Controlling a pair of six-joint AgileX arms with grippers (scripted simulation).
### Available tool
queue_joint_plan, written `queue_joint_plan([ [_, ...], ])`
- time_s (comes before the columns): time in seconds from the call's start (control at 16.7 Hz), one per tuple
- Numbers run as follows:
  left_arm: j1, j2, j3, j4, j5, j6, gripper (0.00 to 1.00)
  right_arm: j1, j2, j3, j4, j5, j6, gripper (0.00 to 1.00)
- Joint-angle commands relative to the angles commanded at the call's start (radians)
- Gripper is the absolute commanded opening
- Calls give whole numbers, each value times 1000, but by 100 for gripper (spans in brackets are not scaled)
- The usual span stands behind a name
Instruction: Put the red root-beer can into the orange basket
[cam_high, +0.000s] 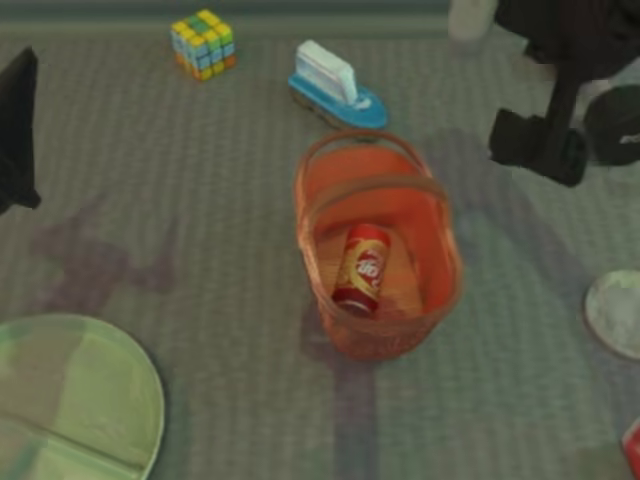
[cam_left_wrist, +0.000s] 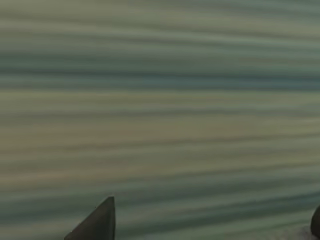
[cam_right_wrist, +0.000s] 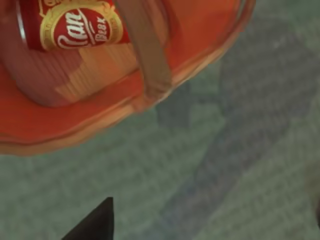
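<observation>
The red root-beer can (cam_high: 362, 268) lies on its side on the slatted bottom of the orange basket (cam_high: 440, 300), mid-table. In the right wrist view, the can's (cam_right_wrist: 75, 25) red-and-gold label shows behind one arched handle (cam_right_wrist: 147, 60) and the basket rim (cam_right_wrist: 60, 142). My right gripper (cam_high: 535, 145) hangs above the table, to the right of the basket and slightly behind it. It is open (cam_right_wrist: 210, 222) with nothing between its fingers. My left gripper (cam_high: 15, 130) is parked at the table's left edge, open (cam_left_wrist: 207, 222) and empty.
A colour cube (cam_high: 204, 44) and a blue-and-white toy boat (cam_high: 335, 88) sit behind the basket. A green plate (cam_high: 70, 400) fills the front left corner. A pale round dish (cam_high: 618, 312) and a red object (cam_high: 632, 448) lie at the right edge.
</observation>
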Motion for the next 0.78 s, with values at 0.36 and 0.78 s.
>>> queue_joint_plan([
  [0.36,39,-437,-311,-206,-244,59,100,117,481,533,-333,8,-198,100],
  [0.78,53,-664,-495,-315,-372,115,100,177,739,824,-510,14,-302,100],
])
